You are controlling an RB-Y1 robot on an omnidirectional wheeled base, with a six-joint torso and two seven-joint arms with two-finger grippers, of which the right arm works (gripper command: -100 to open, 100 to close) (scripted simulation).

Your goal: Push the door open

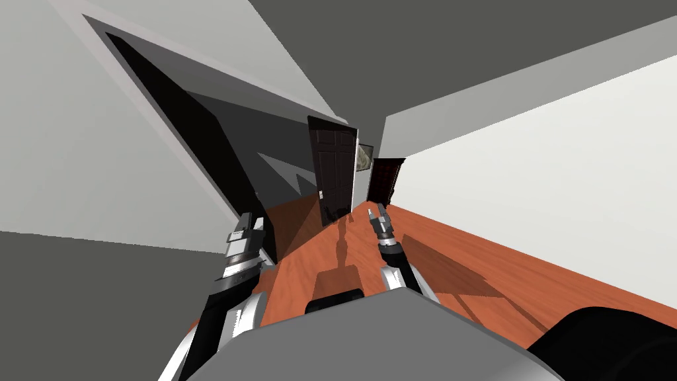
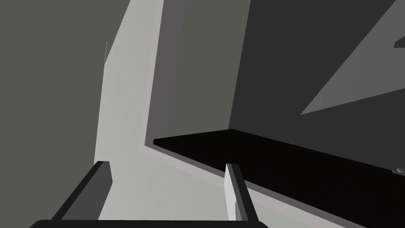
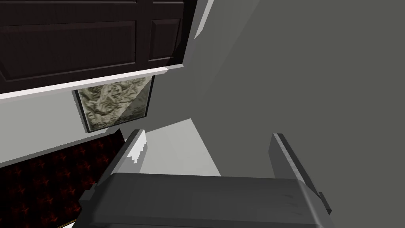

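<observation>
Found left gripper (image 1: pixel 253 221) & right gripper (image 1: pixel 378 213) splayed open, empty. Spotted dark door (image 1: pixel 336 170) far down hall, well apart from both. Figured risk: clipping white frame (image 2: pixel 126 99) beside left gripper on fwd roll.

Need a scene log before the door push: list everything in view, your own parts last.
door: one, dark brown, panelled, at the far end of the hallway, ahead of both grippers.
door handle: one, pale, on the door's left edge.
framed picture: one, grey-green in a dark frame, on the wall right of the door.
dark unit: one, reddish brown, right of the picture; cabinet or door, cannot tell.
doorway frame: one, pale, on my left, around a black area.
floor: orange-brown wood.
left gripper: fingers open, beside the doorway frame.
right gripper: fingers open, pointing down the hallway.
</observation>
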